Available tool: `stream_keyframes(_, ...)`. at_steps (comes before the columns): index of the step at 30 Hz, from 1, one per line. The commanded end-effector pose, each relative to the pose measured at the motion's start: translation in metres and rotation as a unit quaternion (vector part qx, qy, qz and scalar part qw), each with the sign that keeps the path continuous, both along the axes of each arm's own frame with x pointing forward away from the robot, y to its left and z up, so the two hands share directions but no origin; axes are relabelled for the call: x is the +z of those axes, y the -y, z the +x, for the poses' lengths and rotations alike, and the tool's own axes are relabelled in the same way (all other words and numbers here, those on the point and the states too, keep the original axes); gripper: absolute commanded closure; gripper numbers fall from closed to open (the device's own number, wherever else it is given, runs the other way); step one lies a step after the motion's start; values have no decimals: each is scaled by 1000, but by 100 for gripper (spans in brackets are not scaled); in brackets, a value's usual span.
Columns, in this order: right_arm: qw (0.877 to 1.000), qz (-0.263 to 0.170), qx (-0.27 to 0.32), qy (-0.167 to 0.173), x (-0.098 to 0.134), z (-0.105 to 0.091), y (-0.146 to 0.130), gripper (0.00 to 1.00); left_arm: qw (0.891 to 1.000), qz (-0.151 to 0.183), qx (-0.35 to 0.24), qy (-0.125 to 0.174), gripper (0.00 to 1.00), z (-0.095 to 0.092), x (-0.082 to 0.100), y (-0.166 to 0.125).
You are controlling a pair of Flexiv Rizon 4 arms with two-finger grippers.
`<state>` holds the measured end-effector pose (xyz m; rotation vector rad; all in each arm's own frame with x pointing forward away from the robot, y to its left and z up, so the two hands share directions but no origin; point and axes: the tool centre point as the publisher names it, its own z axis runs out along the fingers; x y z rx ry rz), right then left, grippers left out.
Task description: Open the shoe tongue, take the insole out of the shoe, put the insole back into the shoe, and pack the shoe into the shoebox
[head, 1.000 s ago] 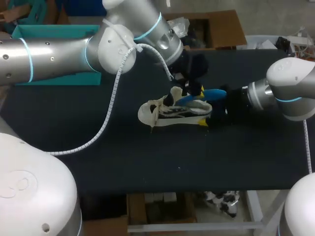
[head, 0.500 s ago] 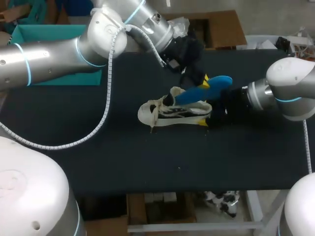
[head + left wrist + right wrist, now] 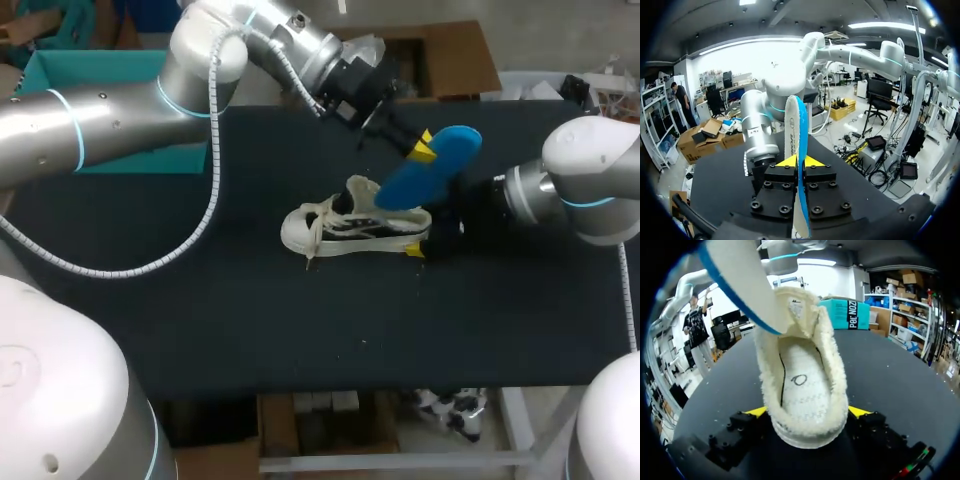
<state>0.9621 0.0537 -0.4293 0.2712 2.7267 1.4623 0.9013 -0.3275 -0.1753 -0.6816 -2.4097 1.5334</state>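
Note:
A cream shoe (image 3: 345, 225) lies on its sole mid-table, toe to the left. My right gripper (image 3: 420, 245) stands at its heel. In the right wrist view the heel (image 3: 805, 425) sits between the two yellow tips, both against its sides, and the shoe's inside is bare. My left gripper (image 3: 420, 148) hangs above and behind the shoe, shut on the blue insole (image 3: 428, 170), which slants down to the shoe's opening. The left wrist view shows the insole (image 3: 799, 135) edge-on, pinched between the fingers of the left gripper (image 3: 800, 161). Its pale underside (image 3: 737, 280) hangs over the opening.
The teal shoebox (image 3: 110, 70) stands at the table's back left, also visible beyond the shoe (image 3: 845, 314). My left arm spans the back of the table above it. The dark tabletop (image 3: 300, 320) in front of the shoe is bare.
The left gripper has risen almost straight up, drawing the blue insole up out of the shoe. The shoe and the right arm have stayed in place.

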Motion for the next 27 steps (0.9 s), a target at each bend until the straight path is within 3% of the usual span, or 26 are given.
stream_keyframes(1,1000,-5,-9,2,4,-9,13,0,999,-15,-31,-11,100,1,8,8)
stream_keyframes(9,999,-33,-25,12,23,-21,42,0,997,-68,-42,4,100,-15,44,-12)
stream_keyframes(12,998,-49,-23,13,31,-22,51,0,996,-83,-21,-27,100,-17,63,-31)
stream_keyframes(27,993,-118,25,2,64,-5,77,0,996,-83,-21,-27,100,-17,63,-31)
